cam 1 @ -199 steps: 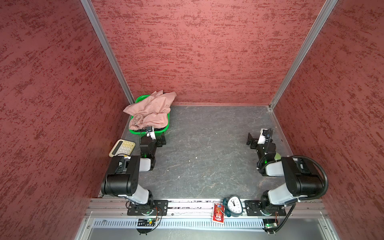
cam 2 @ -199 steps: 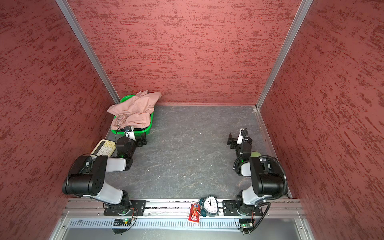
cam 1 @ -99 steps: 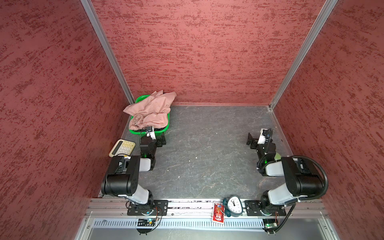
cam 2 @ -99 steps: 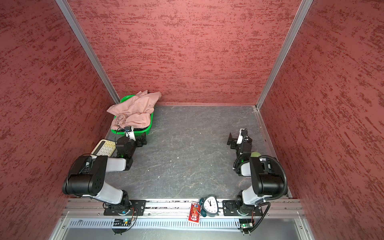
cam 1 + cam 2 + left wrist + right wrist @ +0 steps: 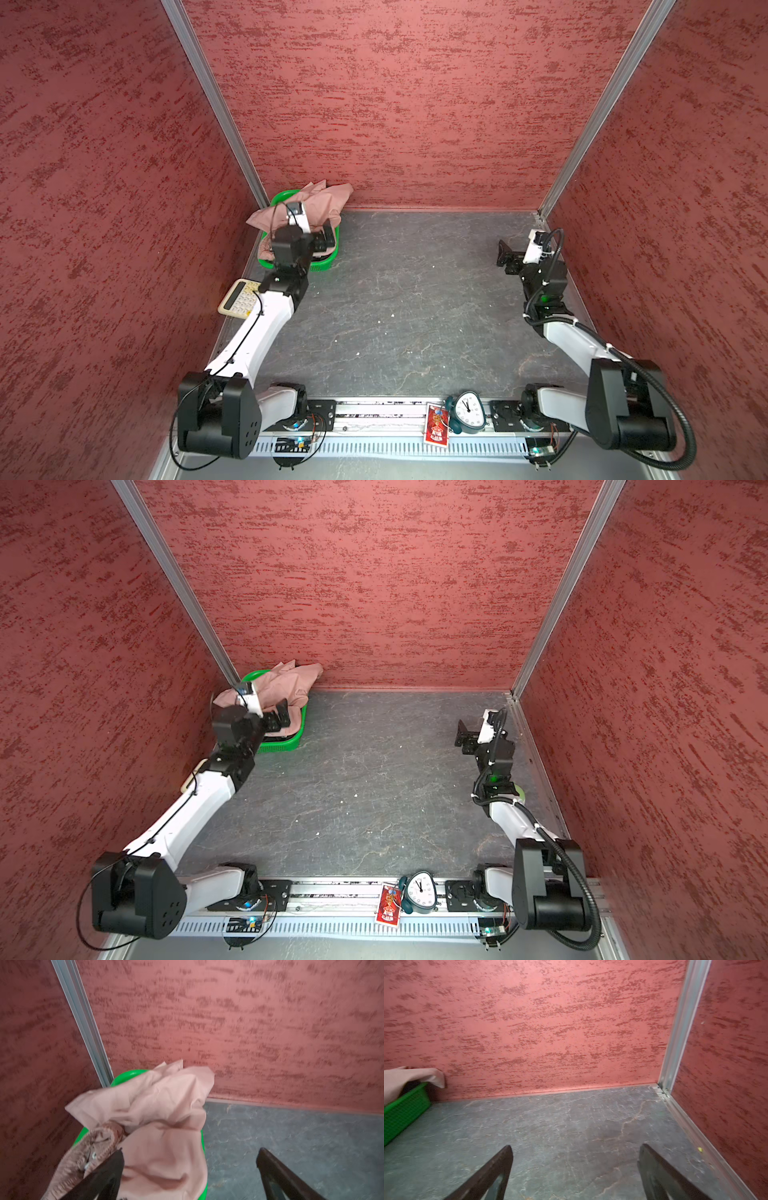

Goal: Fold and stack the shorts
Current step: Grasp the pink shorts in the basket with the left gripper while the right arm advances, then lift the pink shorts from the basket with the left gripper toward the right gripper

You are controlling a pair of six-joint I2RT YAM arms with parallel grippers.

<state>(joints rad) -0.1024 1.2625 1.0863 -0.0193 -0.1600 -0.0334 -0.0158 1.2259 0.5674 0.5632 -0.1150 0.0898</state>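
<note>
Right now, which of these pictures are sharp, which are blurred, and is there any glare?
Both top views: sharp and evenly lit, no glare; the clock face is legible. Left wrist view: the wall is smeared by motion blur, the pink shorts slightly soft. Right wrist view: mildly soft, but cracks in the floor are clear.

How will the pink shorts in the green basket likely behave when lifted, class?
Probably floppy: the pink shorts lie crumpled in soft folds, draped over the rim of the green basket. Likely light, as the thin cloth holds puffed creases. A pinch may lift one layer while the rest trails; the gathered waistband looks thicker, perhaps a firmer hold.
</note>
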